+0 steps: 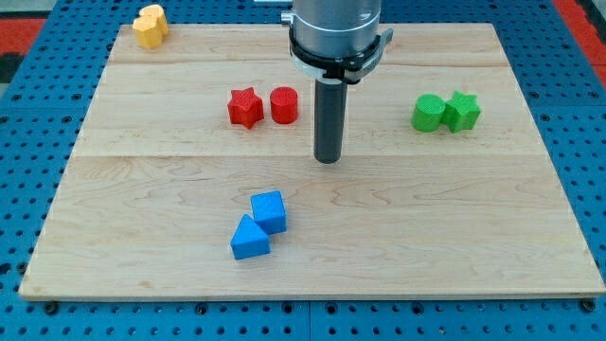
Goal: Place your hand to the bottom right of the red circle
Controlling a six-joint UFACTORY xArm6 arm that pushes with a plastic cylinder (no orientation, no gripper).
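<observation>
Standing lower right of the red circle [284, 104], my tip [328, 159] needs only slight approach without contact; no fingers fitted, state indeterminable.

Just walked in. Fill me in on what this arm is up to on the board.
I am an arm with a rod, holding my tip over the wooden board. My tip sits to the bottom right of the red circle, apart from it and touching no block. A red star lies beside the circle. Two green blocks, two blue blocks and two yellow blocks lie elsewhere.
</observation>
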